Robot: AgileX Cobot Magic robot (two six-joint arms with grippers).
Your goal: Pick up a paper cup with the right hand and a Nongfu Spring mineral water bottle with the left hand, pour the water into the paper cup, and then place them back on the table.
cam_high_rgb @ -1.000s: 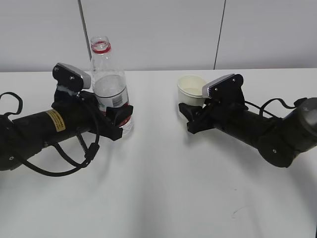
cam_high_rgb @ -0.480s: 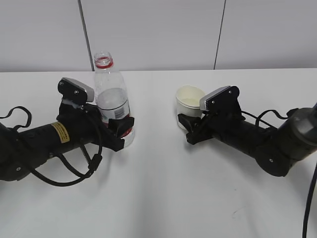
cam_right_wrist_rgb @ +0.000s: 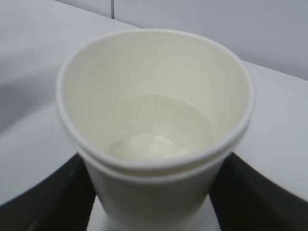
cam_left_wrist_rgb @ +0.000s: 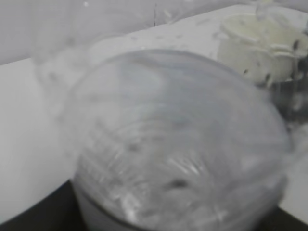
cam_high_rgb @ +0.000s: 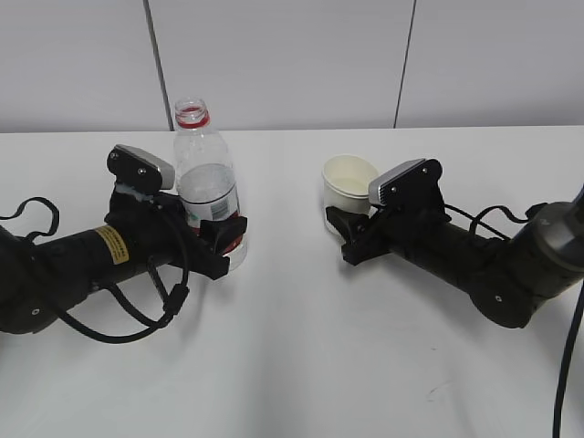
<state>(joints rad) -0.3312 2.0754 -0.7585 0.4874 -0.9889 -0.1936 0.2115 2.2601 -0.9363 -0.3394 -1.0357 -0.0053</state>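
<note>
The clear Nongfu Spring bottle [cam_high_rgb: 206, 178], uncapped with a red neck ring, stands upright on the white table [cam_high_rgb: 292, 347] at the left, with water in its lower half. My left gripper [cam_high_rgb: 222, 235] is shut around its labelled lower part. The bottle fills the left wrist view [cam_left_wrist_rgb: 173, 144], blurred. The cream paper cup [cam_high_rgb: 350, 180] stands right of centre with my right gripper [cam_high_rgb: 344, 224] shut on its lower wall. In the right wrist view the cup [cam_right_wrist_rgb: 154, 125] holds a little water [cam_right_wrist_rgb: 159, 139] between the black fingers [cam_right_wrist_rgb: 53, 197].
A grey panelled wall [cam_high_rgb: 292, 64] runs behind the table's far edge. Black cables [cam_high_rgb: 137, 310] loop beside the left arm. A small dark mark [cam_high_rgb: 436, 394] lies on the table at the front right.
Both arms have come down. The bottle and the cup sit lower than a second ago, now at table level. Almost nothing moved in the last half second.
</note>
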